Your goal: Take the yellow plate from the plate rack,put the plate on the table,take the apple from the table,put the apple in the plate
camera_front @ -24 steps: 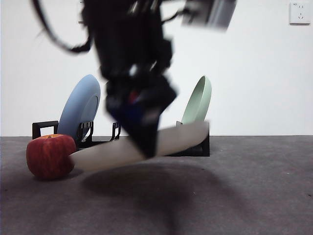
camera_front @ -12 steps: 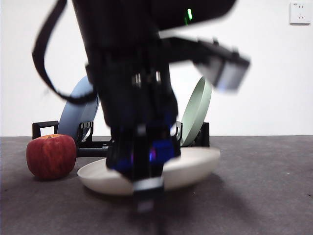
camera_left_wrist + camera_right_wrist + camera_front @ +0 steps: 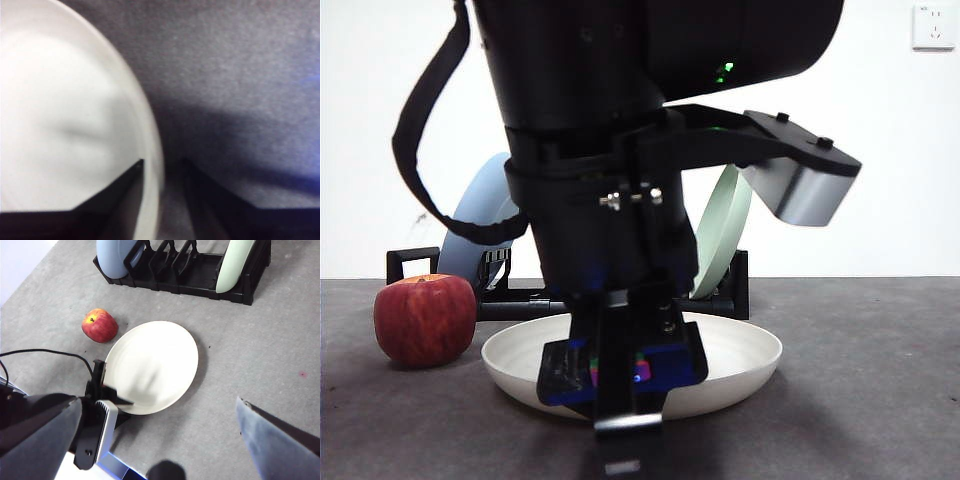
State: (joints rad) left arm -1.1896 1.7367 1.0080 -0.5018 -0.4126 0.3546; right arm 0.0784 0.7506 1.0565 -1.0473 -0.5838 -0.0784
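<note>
The yellow plate [image 3: 740, 350] lies flat on the table [image 3: 860, 400], in front of the plate rack [image 3: 410, 262]. My left gripper [image 3: 620, 400] comes down from above at the plate's near rim. In the left wrist view its jaws [image 3: 162, 165] stand close on either side of the rim [image 3: 150, 150], opening to let it go. The apple [image 3: 425, 318] sits on the table just left of the plate, apart from it. The right wrist view looks down from high on the plate [image 3: 155, 360], the apple [image 3: 100, 325] and the rack [image 3: 200, 282]. My right gripper [image 3: 159, 400] is open and empty.
A blue plate [image 3: 470, 225] stands in the rack at its left end and a pale green plate [image 3: 725, 235] at its right end. A black cable [image 3: 45, 352] of the left arm hangs beside the plate. Bare table lies right of the plate.
The left gripper has lowered the yellow plate from a tilted hold above the table to lying flat on it. The apple has not moved.
</note>
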